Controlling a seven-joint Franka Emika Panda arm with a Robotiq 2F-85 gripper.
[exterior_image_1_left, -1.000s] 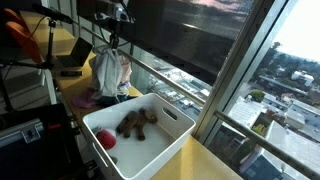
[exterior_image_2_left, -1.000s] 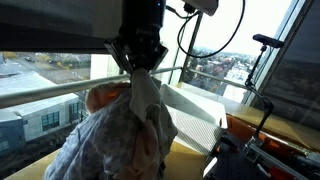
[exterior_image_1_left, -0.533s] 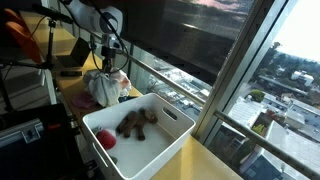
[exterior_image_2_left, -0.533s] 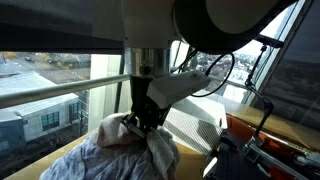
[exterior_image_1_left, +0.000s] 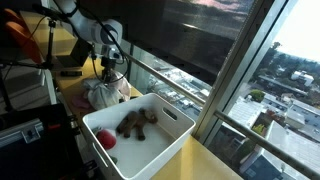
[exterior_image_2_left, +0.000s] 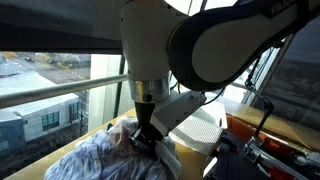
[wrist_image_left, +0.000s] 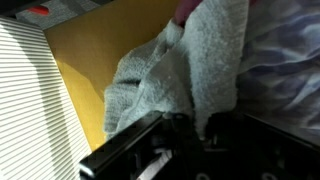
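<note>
The bundle of cloth (exterior_image_1_left: 103, 93) lay heaped on the yellow worktop (exterior_image_1_left: 215, 160), just beside the far end of a white bin (exterior_image_1_left: 170, 140) and close to the window railing (exterior_image_1_left: 175, 78). In an exterior view the bundle (exterior_image_2_left: 100, 158) showed as a crumpled mass of pale, faintly patterned fabric spread low across the worktop, with the bin (exterior_image_2_left: 200, 115) behind it. The wrist view showed its make-up more closely: a grey terry towel (wrist_image_left: 180, 80) folded over itself, a paler patterned cloth (wrist_image_left: 285, 50) at its side and a small pink patch at the top edge, all lying on the bare yellow worktop (wrist_image_left: 85, 50).

The gripper (exterior_image_1_left: 110, 72) stood directly over the bundle, pointing down, with the arm bent above it. In an exterior view the gripper (exterior_image_2_left: 143, 140) was sunk into the top of the fabric, which rose around its fingers. In the wrist view the gripper (wrist_image_left: 195, 128) had a fold of the grey towel running down between its dark fingers, and the jaws stood close together. Whether they were pinching that fold or had slackened around it could not be told.

Inside the bin lay a brown stuffed toy (exterior_image_1_left: 137, 122) near the middle and a red ball (exterior_image_1_left: 106, 140) at the near corner, both well apart from the bundle. Beyond the glass, city streets and buildings lay far below.
</note>
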